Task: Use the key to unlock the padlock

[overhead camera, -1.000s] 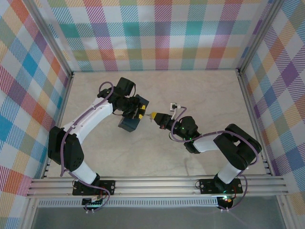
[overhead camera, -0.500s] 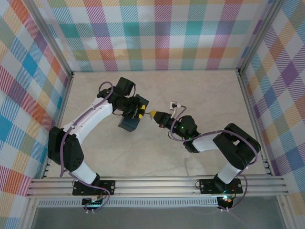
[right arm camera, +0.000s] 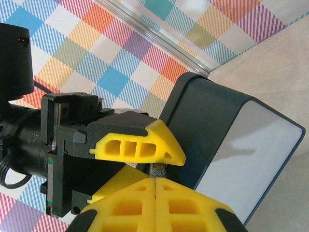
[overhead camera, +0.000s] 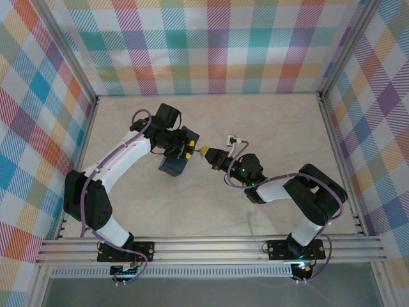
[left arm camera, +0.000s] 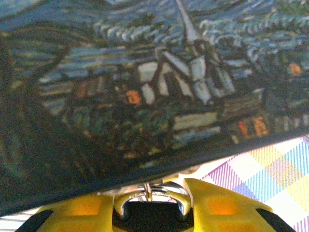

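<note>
The padlock's silver shackle [left arm camera: 166,189] shows between the yellow fingers of my left gripper [left arm camera: 152,199], which is shut on the padlock; its body is hidden between them. A thin metal piece crosses the shackle. My left gripper [overhead camera: 186,148] holds up the dark blue tin [overhead camera: 171,166]. The right gripper [right arm camera: 155,186] is shut, with the small grey metal end of the key [right arm camera: 158,170] poking out of its closed tips. That end sits right under the left gripper's yellow finger [right arm camera: 140,145]. From above, the right gripper [overhead camera: 205,152] points left, tip to tip with the left one.
The dark blue printed tin [right arm camera: 227,140] hangs above the beige tabletop [overhead camera: 268,128] at the left gripper. Checked walls [overhead camera: 211,45] enclose the table on three sides, and an aluminium rail [overhead camera: 211,246] runs along the near edge.
The right gripper has crept slightly left and up towards the left gripper. The left arm has stayed still.
</note>
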You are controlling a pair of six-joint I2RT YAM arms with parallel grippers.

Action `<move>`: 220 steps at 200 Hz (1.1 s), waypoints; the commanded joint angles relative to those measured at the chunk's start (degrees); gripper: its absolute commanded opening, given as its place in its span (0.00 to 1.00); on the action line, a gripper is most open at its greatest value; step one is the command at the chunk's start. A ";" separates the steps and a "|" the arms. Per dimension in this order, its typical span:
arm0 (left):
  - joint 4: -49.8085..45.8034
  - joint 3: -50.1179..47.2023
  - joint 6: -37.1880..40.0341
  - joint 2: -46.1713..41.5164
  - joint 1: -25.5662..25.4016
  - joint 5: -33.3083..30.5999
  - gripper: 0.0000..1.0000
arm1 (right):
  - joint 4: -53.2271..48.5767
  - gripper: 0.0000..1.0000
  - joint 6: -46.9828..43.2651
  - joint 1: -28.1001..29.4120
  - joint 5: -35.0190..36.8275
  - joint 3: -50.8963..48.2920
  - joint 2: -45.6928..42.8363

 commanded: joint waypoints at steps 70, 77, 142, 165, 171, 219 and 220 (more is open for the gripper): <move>3.75 -0.33 -1.73 -2.54 0.31 1.08 0.09 | 5.26 0.00 0.45 1.82 -0.13 2.55 2.86; 3.89 -0.33 -1.73 -2.56 0.25 1.09 0.09 | 5.66 0.00 0.62 1.92 -0.29 2.76 3.08; 4.86 -0.49 -1.25 -2.69 0.16 1.80 0.07 | 5.72 0.00 1.31 2.63 -0.51 4.17 4.72; 5.58 -0.44 -1.18 -2.54 0.17 2.13 0.06 | 5.72 0.00 1.43 2.90 -0.66 4.84 5.36; 5.58 -0.35 -0.83 -2.41 0.11 2.31 0.06 | 5.72 0.00 1.51 2.90 -0.57 4.97 5.48; 5.69 1.15 0.35 -1.15 -1.00 3.11 0.06 | 5.72 0.00 2.62 3.77 -1.97 8.14 8.40; 5.73 1.16 0.41 -1.15 -1.04 3.12 0.06 | 5.72 0.00 2.68 3.77 -1.97 8.16 8.42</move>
